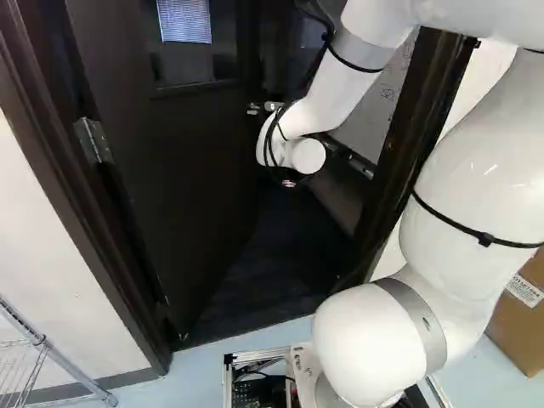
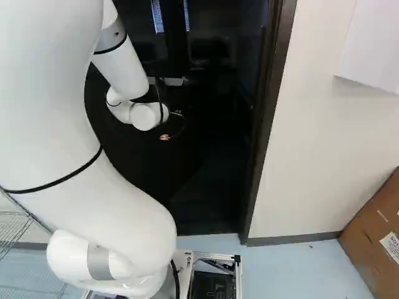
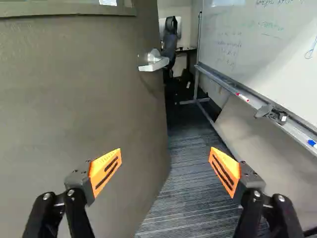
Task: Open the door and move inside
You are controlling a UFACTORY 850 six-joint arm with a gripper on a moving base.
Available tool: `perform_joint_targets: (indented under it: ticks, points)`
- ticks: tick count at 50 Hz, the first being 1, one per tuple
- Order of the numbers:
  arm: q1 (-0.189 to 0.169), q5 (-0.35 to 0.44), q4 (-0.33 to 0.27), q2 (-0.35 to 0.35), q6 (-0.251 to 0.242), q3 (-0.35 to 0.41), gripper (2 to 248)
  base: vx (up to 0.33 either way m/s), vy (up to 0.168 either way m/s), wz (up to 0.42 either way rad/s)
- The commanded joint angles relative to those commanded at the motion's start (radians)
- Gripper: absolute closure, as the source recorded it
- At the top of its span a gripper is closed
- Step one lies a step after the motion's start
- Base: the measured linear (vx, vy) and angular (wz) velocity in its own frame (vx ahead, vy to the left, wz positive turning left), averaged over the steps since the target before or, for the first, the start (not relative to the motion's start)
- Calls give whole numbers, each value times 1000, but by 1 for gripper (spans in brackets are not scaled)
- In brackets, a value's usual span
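Filling the left and middle of the left base view, the dark door (image 1: 187, 170) stands swung inward on hinges at its left edge, within a dark frame (image 2: 268, 112). From the upper right to the foot of that view curves the white arm (image 1: 467, 204), its wrist reaching into the doorway near the top centre. Beyond, in the wrist view, a whiteboard (image 3: 237, 44) leans over striped carpet (image 3: 188, 198). A cardboard box (image 2: 380, 230) occupies the lower right of the right base view; a wire rack (image 1: 51, 357), the lower left of the left. The gripper (image 2: 164, 137) is spread wide and grasps nothing, one orange pad (image 3: 105, 171) in front of the door's face, the other over carpet. Ahead of it, near the door's free edge, projects the lever handle (image 3: 153, 62).
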Motion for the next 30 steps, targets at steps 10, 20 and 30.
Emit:
perform_joint_targets:
  ticks: [10,20,30]
  points:
    - [0,0,0,0,0,0,3,135,71,-11]
    - [0,0,0,0,0,0,3,135,68,-13]
    - [0,0,0,0,0,0,3,138,70,-17]
